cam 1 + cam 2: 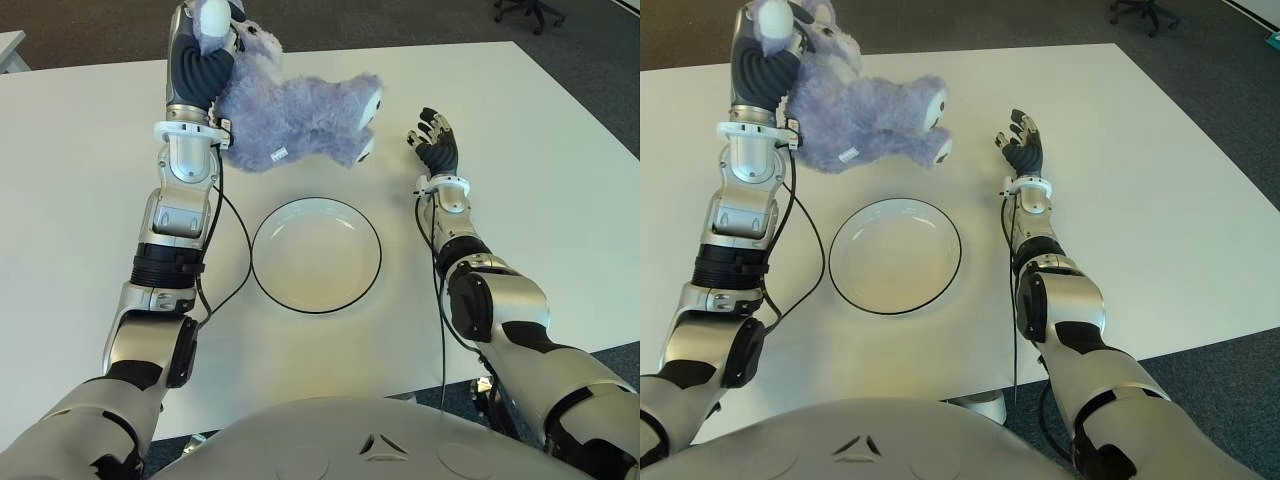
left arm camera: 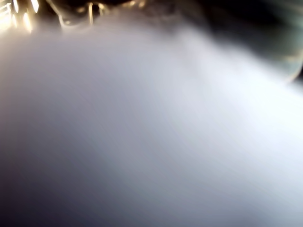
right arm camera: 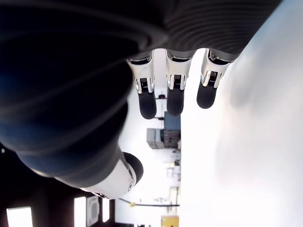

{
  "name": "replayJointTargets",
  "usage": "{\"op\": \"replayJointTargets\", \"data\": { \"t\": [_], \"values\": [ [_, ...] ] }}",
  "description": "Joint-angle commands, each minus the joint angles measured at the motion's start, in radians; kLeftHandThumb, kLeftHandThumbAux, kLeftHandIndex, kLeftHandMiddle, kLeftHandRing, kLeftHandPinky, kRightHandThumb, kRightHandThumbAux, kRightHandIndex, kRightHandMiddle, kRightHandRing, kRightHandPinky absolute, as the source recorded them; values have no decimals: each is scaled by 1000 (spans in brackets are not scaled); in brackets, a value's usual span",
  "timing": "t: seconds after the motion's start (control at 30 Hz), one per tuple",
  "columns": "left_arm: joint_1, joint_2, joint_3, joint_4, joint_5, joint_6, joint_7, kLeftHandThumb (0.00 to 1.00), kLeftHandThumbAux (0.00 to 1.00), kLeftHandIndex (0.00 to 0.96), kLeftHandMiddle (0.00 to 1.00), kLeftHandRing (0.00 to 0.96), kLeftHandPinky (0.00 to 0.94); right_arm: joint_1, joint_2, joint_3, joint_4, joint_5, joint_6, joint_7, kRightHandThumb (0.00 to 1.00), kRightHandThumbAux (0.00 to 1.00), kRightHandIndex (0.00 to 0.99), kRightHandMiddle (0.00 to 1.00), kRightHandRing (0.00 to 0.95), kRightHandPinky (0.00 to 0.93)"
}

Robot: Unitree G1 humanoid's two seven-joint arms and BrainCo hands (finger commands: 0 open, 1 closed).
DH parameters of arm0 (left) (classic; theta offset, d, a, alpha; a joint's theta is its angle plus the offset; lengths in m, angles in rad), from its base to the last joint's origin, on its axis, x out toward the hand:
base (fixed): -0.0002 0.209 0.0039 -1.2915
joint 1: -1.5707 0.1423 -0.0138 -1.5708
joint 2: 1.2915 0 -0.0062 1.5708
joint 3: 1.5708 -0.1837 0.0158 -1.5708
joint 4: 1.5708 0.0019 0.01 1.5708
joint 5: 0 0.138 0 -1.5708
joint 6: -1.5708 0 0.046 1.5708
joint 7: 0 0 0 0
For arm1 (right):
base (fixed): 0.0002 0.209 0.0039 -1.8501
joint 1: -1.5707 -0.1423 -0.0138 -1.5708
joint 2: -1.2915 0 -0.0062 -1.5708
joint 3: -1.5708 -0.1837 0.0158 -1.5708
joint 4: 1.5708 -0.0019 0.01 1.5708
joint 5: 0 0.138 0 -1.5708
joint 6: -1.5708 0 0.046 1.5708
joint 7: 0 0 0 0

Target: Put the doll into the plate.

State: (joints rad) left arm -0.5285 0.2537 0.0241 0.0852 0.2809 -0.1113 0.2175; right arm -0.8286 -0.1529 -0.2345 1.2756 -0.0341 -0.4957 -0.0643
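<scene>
Now my left hand (image 1: 205, 35) is closed around the doll (image 1: 300, 120), gripping it at one end near the far left part of the tabletop (image 1: 80, 180). My wrist view shows only pale fur pressed against the lens, so I judge the grip from the head views, where my fingers wrap into the plush.

The risk I see is the hang of it. I hold the doll at one end only, and the rest of its body stretches sideways toward the middle of the tabletop, its feet nearest my right hand (image 1: 436, 140). If I swing it over quickly, the loose end may drag on the plate (image 1: 262, 255) rim and shove the plate toward the near edge, or the doll may land draped half over the rim. A soft grip in fur could also slip.

The plate sits empty at the tabletop's middle, nearer to me than the doll. My right hand shows right of the doll's feet, fingers spread, holding nothing.
</scene>
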Motion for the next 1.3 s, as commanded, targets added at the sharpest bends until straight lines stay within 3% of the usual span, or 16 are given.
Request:
{"op": "replayJointTargets", "data": {
  "t": [0.03,0.67,0.9,1.13,1.3],
  "values": [
    [12,-3,0,2,-15,-65,-13,734,697,440,904,884,864,73,25,4,49,2,50,-1,576,863,141,126,90,91],
    [44,11,-19,32,71,-174,21,728,697,442,884,870,848,75,25,2,48,4,45,1,572,861,145,126,91,96],
    [66,-4,-19,20,128,-180,61,728,698,442,882,868,845,76,25,2,48,3,42,-2,558,862,144,127,93,103],
    [79,-11,-23,-4,126,-184,45,727,697,442,888,873,851,76,24,0,48,5,44,-2,578,865,144,130,97,103],
    [99,-3,-31,-20,56,-218,-27,729,696,443,885,873,848,77,23,0,48,5,44,-3,634,867,142,136,100,89]
  ]
}}
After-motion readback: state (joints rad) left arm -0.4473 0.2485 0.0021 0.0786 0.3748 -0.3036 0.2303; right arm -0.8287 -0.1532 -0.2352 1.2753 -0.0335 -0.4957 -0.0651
